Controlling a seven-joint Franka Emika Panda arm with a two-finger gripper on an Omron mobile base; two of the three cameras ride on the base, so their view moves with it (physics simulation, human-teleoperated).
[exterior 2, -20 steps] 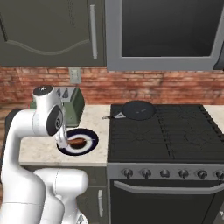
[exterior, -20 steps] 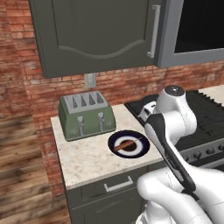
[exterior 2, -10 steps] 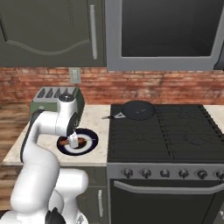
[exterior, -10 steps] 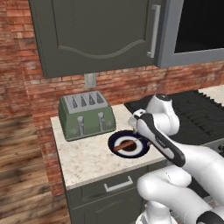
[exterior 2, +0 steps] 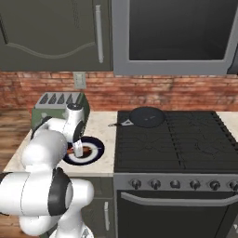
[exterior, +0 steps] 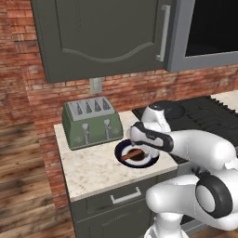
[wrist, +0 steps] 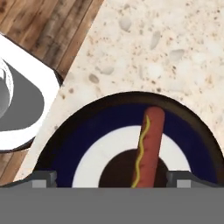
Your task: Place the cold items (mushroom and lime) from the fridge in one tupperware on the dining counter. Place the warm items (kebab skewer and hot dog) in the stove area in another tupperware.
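The hot dog (wrist: pixel 148 148) lies on the dark-rimmed plate (wrist: pixel 78 135) on the speckled counter (wrist: pixel 175 52), between the toaster (exterior: pixel 92 122) and the stove (exterior 2: pixel 181 139); a mustard line runs its length. The gripper (wrist: pixel 111 177) hangs right over it, jaws spread wide, holding nothing — 1 tip either side of the near end. In the hand view the sausage's long axis runs away from the hand, roughly square to the gap between the tips; a straight descent looks like it would straddle it.

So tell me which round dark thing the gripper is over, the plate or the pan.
The plate on the counter beside the toaster, with the hot dog on it. The open gripper hangs over it; the pan sits apart on the stove.
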